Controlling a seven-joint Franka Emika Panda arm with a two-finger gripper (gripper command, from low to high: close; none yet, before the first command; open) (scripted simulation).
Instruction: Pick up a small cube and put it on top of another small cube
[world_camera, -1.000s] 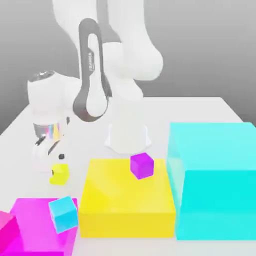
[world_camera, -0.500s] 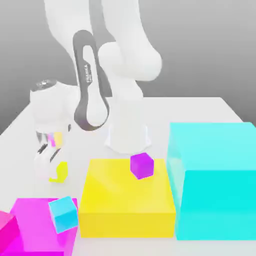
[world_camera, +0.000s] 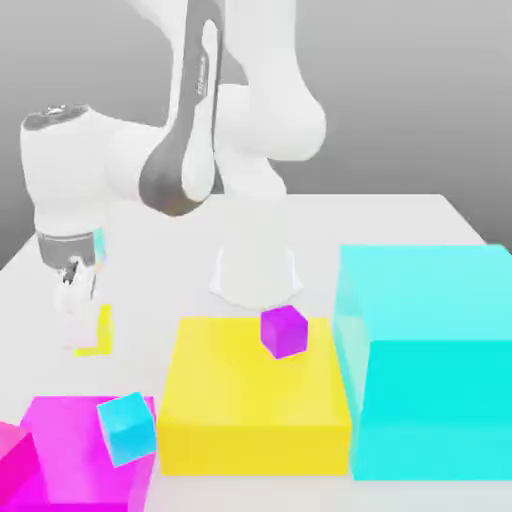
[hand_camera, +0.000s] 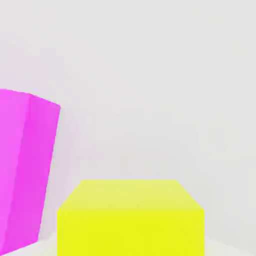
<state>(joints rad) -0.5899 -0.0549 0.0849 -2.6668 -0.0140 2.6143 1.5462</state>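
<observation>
The small yellow cube (world_camera: 99, 331) hangs just above the white table at the exterior view's left, and my gripper (world_camera: 88, 334) is shut on it, its white fingers (world_camera: 72, 322) partly covering the cube. In the hand view the same yellow cube (hand_camera: 130, 217) sits close to the camera. A small purple cube (world_camera: 284, 332) rests on the big flat yellow block (world_camera: 250, 410). A small cyan cube (world_camera: 127, 428) lies tilted on a magenta block (world_camera: 60, 455).
A large cyan block (world_camera: 430, 360) stands at the exterior view's right, beside the yellow block. The arm's white base (world_camera: 255, 272) stands behind the yellow block. The magenta block (hand_camera: 25, 165) appears beside the held cube in the hand view.
The gripper has closed on the small yellow cube and carried it toward the exterior view's left. The arm's upper links have swung the other way.
</observation>
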